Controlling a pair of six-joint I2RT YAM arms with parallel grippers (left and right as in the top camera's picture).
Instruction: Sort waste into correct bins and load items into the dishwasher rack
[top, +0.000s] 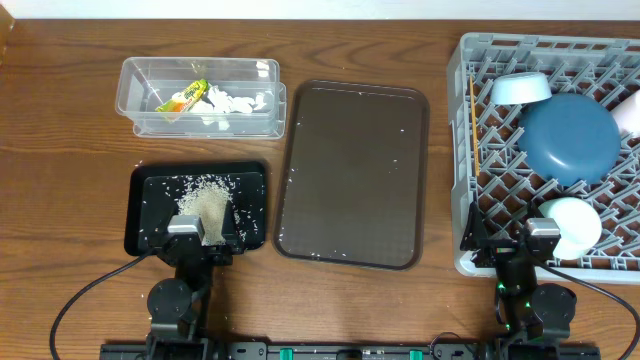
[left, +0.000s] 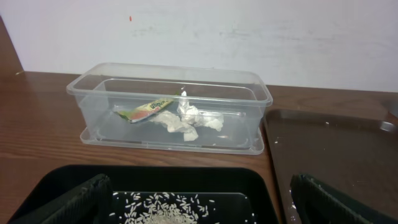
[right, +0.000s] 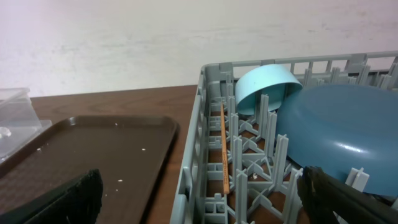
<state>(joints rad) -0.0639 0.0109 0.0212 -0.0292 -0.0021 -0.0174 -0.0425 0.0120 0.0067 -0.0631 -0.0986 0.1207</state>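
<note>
The sorting looks all but done: rice (top: 207, 195) lies in the black tray (top: 150, 215), the wrapper (left: 146, 111) and tissue (left: 193, 118) in the clear container (left: 168, 74), and the plate (top: 570, 138), 2 bowls (top: 520, 88), cup (top: 630, 112) and chopsticks (right: 224, 149) in the dishwasher rack (top: 458, 120). The left hand (left: 199, 206) and right hand (right: 205, 202) hang spread and empty at the near edge of the desk (top: 60, 120). Only the stray grains on the brown serving tray (top: 350, 180) seem left, and these would need a fine pinch.

bg: brown wood table (top: 60, 200) | white wall (left: 280, 37) behind, even light
</note>
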